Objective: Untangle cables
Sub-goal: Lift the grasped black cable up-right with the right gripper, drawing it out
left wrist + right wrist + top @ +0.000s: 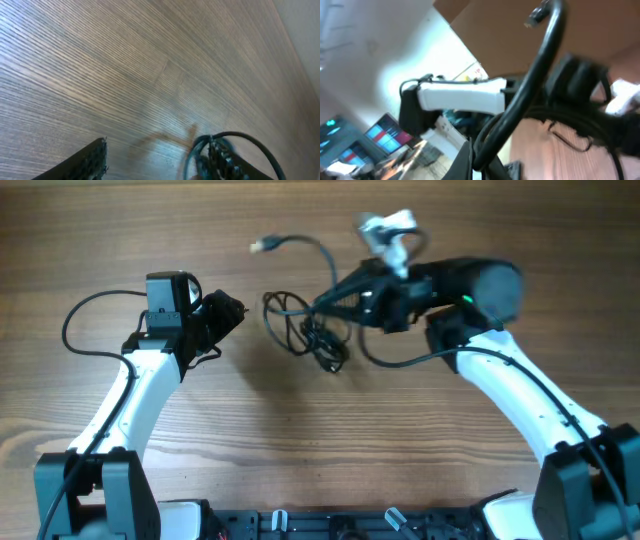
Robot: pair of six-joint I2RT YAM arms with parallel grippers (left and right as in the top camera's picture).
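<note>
The cables [315,335] hang from the right jaws as a dark knotted bundle above the middle of the surface [300,450], between the two arms. One strand curves up and away to a pale plug [262,246] that sticks out in the air, apart from the knot. The right jaws are together, clamped on the cables at the bundle's upper right edge. The right wrist view shows a black cord [530,85] rising out from between them. The left jaws stand apart with nothing between them: in the left wrist view the fingers [90,162] frame bare wood, and from overhead they sit near the knot's left side without touching it. A black loop shows by the other finger in that view, and I cannot tell whether it is a task cable or the arm's own wire.

By my reading, the step in hand is working a strand free: the right arm [520,390] anchors or lifts one part, while the left arm [130,395] is free to take a hold. The next move calls for the left jaws to reach across to a loop on the knot's near side. They should close on a single strand rather than several, then draw it away from the right arm's hold, slowly, so the knot loosens instead of tightening.

A pale object [388,225] shows by the right arm's wrist, too blurred to name. No container is in view, so there are no contents to tell of
</note>
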